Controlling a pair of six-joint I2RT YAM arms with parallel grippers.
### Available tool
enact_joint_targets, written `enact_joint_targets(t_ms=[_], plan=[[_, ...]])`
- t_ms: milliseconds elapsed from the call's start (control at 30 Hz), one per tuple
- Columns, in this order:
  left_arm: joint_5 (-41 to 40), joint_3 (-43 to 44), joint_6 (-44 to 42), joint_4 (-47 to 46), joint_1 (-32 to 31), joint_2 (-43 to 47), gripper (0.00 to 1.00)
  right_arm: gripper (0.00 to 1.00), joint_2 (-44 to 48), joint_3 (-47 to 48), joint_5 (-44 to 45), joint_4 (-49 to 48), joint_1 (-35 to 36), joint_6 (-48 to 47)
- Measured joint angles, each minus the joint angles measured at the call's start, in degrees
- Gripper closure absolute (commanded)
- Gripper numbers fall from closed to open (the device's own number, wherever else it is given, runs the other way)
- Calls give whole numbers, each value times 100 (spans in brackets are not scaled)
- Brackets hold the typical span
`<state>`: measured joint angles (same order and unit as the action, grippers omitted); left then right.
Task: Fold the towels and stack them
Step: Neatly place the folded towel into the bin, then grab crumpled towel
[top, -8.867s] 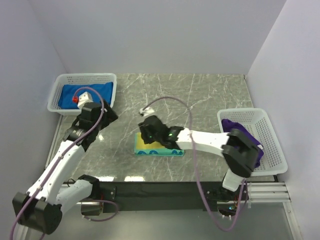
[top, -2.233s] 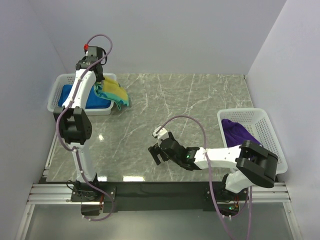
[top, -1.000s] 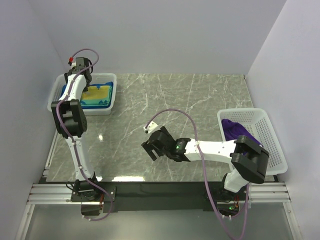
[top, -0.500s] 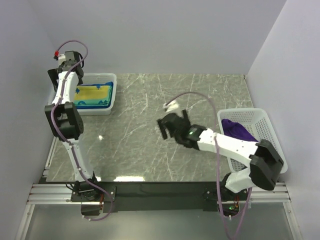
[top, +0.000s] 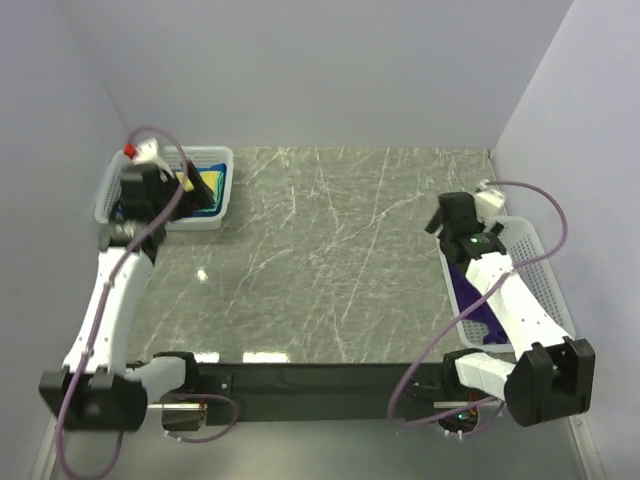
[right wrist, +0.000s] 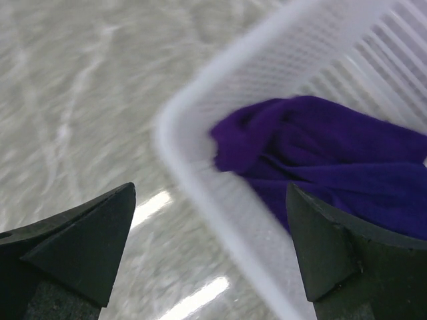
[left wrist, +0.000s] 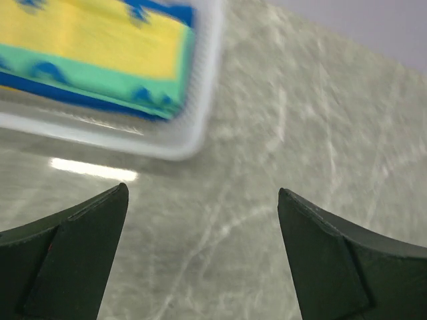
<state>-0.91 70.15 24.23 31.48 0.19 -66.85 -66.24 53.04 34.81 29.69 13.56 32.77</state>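
Step, likely: fetching next towel. Stock: yellow towel [left wrist: 87, 40] folded in left basket [left wrist: 200, 113]; purple towel [right wrist: 320, 153] crumpled in right basket [right wrist: 313, 53]. Next: lower right claw [right wrist: 210, 190] into basket, pinch a corner. Pose: right claw wide, empty, above basket rim; left claw [left wrist: 201, 193] wide, empty, over worktop [left wrist: 300, 100] beside left basket

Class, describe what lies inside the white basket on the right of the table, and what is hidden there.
Inside the basket lies a crumpled purple towel, unfolded. Whatever lies beneath it is covered, and the right arm hides part of the basket from above.
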Motion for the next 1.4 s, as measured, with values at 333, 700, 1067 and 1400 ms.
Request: enact_joint_targets(t_ms=[333,700,1067,1400], plan=[[951,-2824,31,-570,-894,1434,1,5,-737,-765,-1373,-584,-2116,212],[824,-2911,31,-732,-1019,1703,1,65,-2164,-638,-2234,-1128,-2970,79],[813,-2911,31,-767,-1019,1631,1,100,-927,-446,-1897,-516,-2951,-269],[702,-2911,31,-769,-1019,1537,1,100,68,2487,-1692,-356,-468,-1110]])
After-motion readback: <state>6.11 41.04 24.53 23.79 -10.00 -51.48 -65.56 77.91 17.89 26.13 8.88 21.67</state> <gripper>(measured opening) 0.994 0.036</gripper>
